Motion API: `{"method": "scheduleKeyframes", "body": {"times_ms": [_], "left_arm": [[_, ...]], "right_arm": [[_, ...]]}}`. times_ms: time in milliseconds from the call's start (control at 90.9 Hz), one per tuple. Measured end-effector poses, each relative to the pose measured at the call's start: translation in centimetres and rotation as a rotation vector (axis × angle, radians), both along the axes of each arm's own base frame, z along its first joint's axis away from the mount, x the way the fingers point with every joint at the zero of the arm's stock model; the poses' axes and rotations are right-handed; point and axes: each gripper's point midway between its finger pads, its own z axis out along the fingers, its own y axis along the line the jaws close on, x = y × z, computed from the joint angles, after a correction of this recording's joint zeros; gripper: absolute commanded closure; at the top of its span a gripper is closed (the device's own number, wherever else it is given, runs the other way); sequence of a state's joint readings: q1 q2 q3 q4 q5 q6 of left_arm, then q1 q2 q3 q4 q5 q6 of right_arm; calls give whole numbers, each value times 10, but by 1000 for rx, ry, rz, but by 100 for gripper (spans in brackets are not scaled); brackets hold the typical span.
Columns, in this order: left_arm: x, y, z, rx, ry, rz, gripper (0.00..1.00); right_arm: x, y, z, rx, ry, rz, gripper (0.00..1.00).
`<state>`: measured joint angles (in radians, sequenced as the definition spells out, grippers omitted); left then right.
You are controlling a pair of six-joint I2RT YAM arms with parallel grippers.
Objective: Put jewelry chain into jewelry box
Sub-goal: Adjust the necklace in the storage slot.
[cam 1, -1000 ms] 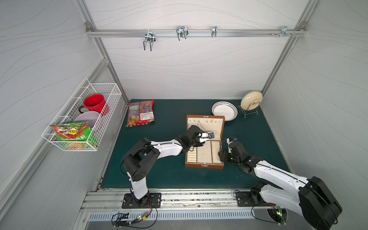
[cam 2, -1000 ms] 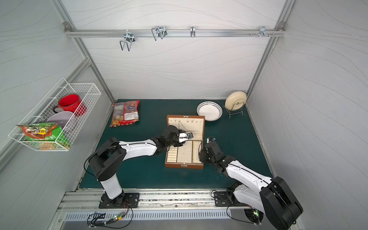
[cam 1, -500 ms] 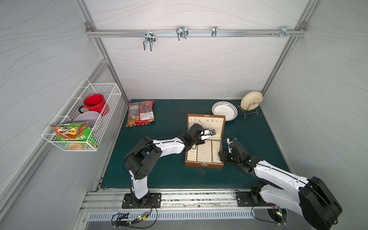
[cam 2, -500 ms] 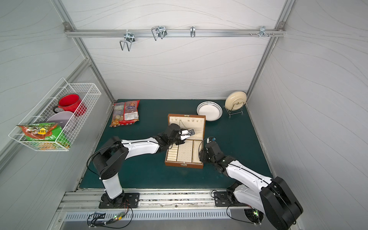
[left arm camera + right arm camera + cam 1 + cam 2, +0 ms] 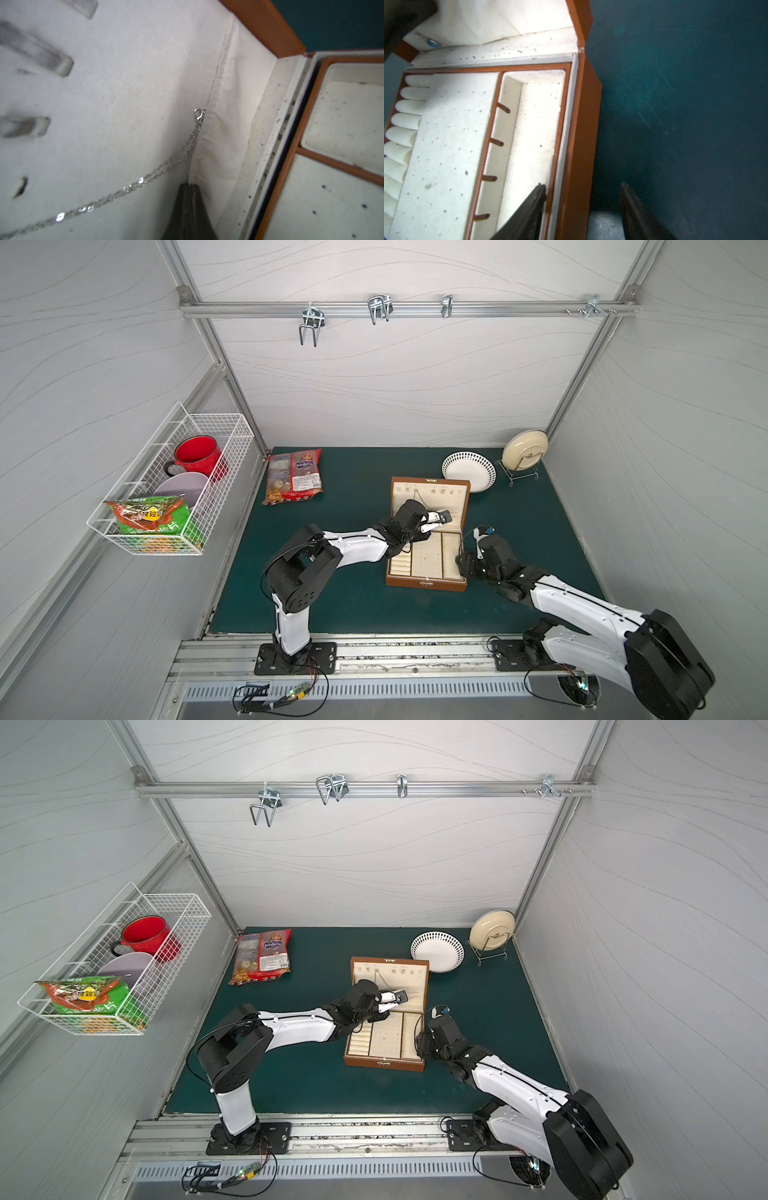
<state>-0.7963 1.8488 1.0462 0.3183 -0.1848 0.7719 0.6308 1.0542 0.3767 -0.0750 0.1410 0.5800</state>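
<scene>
Left gripper (image 5: 190,188): its dark fingers are pressing together with no gap showing, tips sitting at the gathered edge of the cream fabric pocket in the lid; whether they are pinching that fabric cannot be told. In both top views it is reaching over the box's hinge line, against the lid lining (image 5: 442,516).

Jewelry chain (image 5: 133,187): the thin silver chain is lying doubled across the cream lid lining, running up to its small clasp at the pocket's seam, just beside the left fingertips but not between them. In a top view it is showing as a thin line hanging from a lid hook (image 5: 420,497).

Right gripper (image 5: 582,202): its fingers are standing apart, straddling the box's right wall, one over the long side compartment, the other over the green mat; nothing is between them but the wall.

Jewelry box (image 5: 426,583): the brown case is lying open on the mat, lid tilted back, ring rolls on the left, dotted panel in the middle, divided compartment on the right.

Green mat (image 5: 353,614): it is covering the table floor.

Snack bag (image 5: 294,477): it is lying at the mat's far left, well apart from the box.

Patterned white plate (image 5: 468,471): it is sitting just behind the lid's right corner.

Cream plate on wire stand (image 5: 524,450): it is standing upright in the far right corner.

Wire basket (image 5: 166,506): it is hanging on the left wall, holding a red mug, a grey dish and a green packet.
</scene>
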Motion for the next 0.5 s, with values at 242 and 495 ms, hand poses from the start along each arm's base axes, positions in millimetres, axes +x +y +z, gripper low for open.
{"method": "scheduleKeyframes", "body": {"times_ms": [242, 495], "left_arm": [[-2, 0, 0, -9, -16, 0, 100], [-18, 2, 2, -22, -20, -19, 100]], "right_arm": [[0, -1, 0, -3, 0, -3, 40], [0, -1, 0, -6, -1, -5, 40]]}}
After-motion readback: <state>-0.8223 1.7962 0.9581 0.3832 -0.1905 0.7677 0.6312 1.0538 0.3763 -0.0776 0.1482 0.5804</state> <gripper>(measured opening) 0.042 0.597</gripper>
